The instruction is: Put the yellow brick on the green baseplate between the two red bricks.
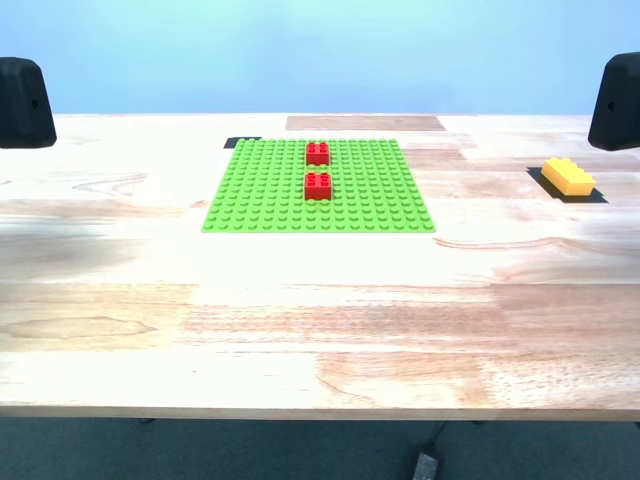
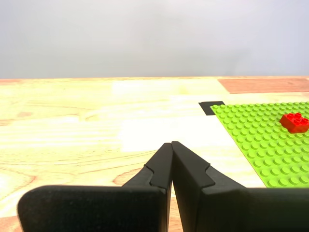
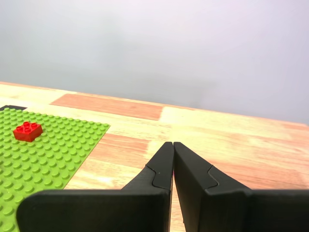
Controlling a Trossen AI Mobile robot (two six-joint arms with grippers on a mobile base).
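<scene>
While my first claw (image 2: 172,145) sits pressed closed on nothing, my second claw (image 3: 173,145) likewise closed, empty.

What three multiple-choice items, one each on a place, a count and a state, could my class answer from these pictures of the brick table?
1. Where does the yellow brick lie?
A. On the green baseplate
B. On the table, off the baseplate, toward the exterior view's right
C. In a gripper

2. How many red bricks stand on the green baseplate?
A. One
B. Two
C. Four

3. How are the jaws of my first gripper?
A. Shut on nothing
B. Wide open
C. Shut on a red brick

Key: 1 B, it rests on the wooden table apart from the plate. 2 B, the far red brick and the near red brick show. 3 A, the tips meet with nothing between them.
</scene>
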